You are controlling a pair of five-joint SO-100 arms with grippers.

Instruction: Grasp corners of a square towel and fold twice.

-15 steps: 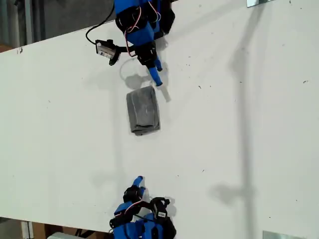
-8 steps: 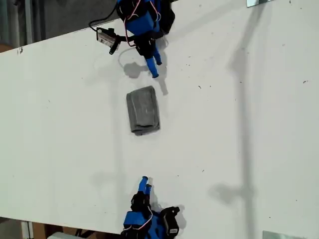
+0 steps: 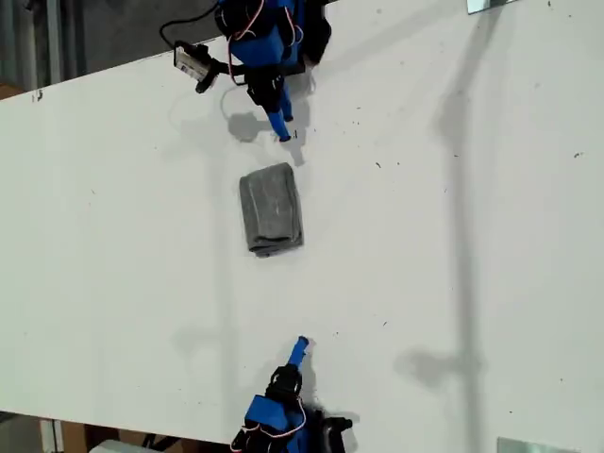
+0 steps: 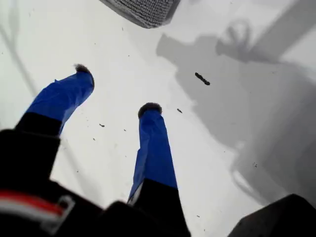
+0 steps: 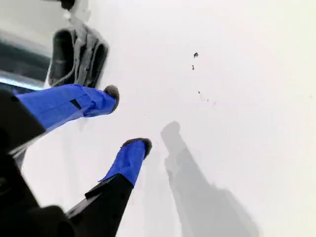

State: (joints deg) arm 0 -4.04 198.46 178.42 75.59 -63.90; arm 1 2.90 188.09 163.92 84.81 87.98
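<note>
Since a second ago my first gripper has pulled back toward the exterior view's top edge, and my second gripper has swung toward that view's right. You'll see both with jaws spread, nothing between them. The towel hasn't shifted: it lies folded into a small rectangle on the white table, between both arms, nearer my first gripper, touching neither.

It looks like a robotics lab or workshop bench. A bare white table, scuffed with dark specks, carries two blue arms with exposed wiring; grey floor shows beyond it.
</note>
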